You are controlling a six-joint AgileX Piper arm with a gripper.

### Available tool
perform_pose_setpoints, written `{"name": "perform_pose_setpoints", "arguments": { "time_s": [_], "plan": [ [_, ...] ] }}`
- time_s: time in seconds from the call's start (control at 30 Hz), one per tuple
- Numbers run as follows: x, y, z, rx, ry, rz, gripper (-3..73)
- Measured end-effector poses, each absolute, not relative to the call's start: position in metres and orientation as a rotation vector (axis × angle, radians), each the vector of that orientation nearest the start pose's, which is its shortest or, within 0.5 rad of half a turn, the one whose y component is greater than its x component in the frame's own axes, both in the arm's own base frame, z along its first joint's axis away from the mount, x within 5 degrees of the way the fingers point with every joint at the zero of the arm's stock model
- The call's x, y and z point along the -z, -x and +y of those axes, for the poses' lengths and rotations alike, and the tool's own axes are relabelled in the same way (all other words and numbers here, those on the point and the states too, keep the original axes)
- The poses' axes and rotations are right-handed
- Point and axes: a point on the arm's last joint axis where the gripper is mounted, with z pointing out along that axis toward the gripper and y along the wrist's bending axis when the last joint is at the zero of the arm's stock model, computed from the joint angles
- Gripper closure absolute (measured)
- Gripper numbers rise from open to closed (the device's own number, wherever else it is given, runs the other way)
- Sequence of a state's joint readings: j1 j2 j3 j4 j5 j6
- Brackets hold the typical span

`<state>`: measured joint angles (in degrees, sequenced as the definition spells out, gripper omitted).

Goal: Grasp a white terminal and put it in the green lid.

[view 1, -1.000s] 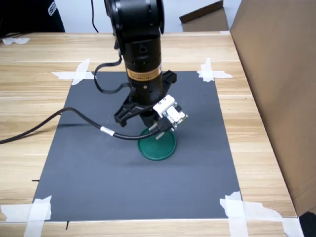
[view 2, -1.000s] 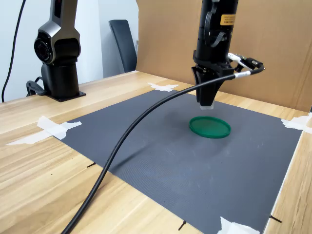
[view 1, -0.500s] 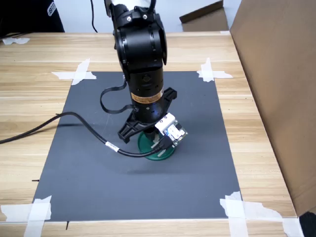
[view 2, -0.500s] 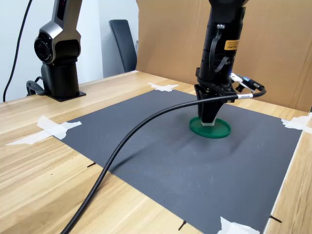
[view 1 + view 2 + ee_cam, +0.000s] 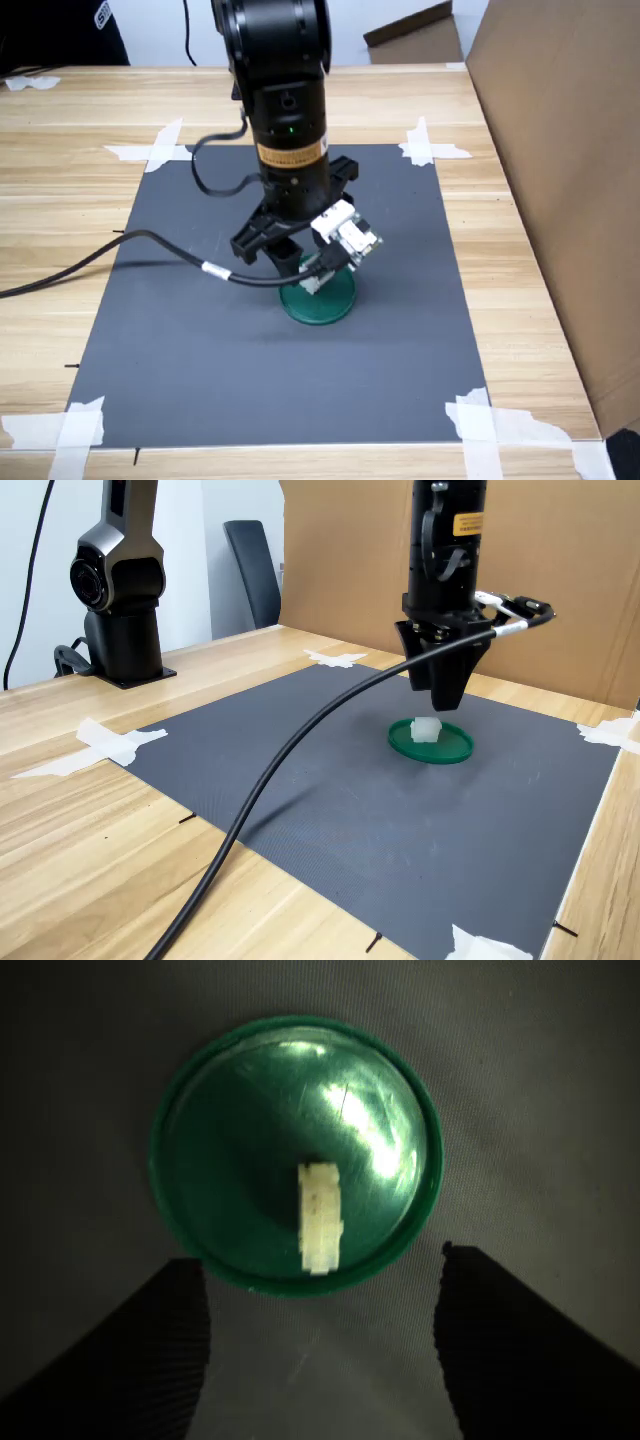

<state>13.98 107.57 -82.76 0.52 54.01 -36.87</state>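
Note:
The green lid [image 5: 240, 1110] lies on the dark grey mat, seen in both exterior views as a flat disc [image 5: 336, 302] [image 5: 456, 748]. The white terminal [image 5: 320, 1217] rests inside it, off centre toward the rim, and shows as a small white block [image 5: 426, 729] [image 5: 312, 284]. My gripper [image 5: 445, 702] hangs a little above the lid, pointing straight down. In the wrist view the gripper [image 5: 320, 1258] is open, its two dark fingers [image 5: 150, 1350] spread on either side with nothing between them. It does not touch the terminal.
The mat [image 5: 180, 340] is taped to a wooden table at its corners with white tape [image 5: 155, 148]. A black cable [image 5: 120, 250] trails from the wrist across the mat. A cardboard wall [image 5: 570, 180] stands along the first exterior view's right. A second arm's base [image 5: 125, 610] stands at the second exterior view's left.
The gripper dipped down to the lid, opened and rose again. The white terminal it carried now lies in the lid.

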Motion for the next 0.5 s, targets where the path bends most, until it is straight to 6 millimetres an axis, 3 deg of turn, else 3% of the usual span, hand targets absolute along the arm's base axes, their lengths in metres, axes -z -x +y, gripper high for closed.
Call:
{"name": "perform_pose_setpoints", "arguments": {
  "time_s": [0.13, 0.27, 0.37, 0.47, 0.5],
  "plan": [
    [-0.237, -0.357, 0.09, 0.075, 1.139, 2.557, 14.9],
    [-0.248, -0.34, 0.085, 0.063, 1.027, 2.556, 23.3],
    [-0.271, -0.326, 0.082, 0.058, 0.943, 2.518, 38.2],
    [-0.284, -0.318, 0.08, 0.057, 0.918, 2.502, 46.4],
    [-0.294, -0.311, 0.078, 0.055, 0.902, 2.495, 53.9]
  ]
}}
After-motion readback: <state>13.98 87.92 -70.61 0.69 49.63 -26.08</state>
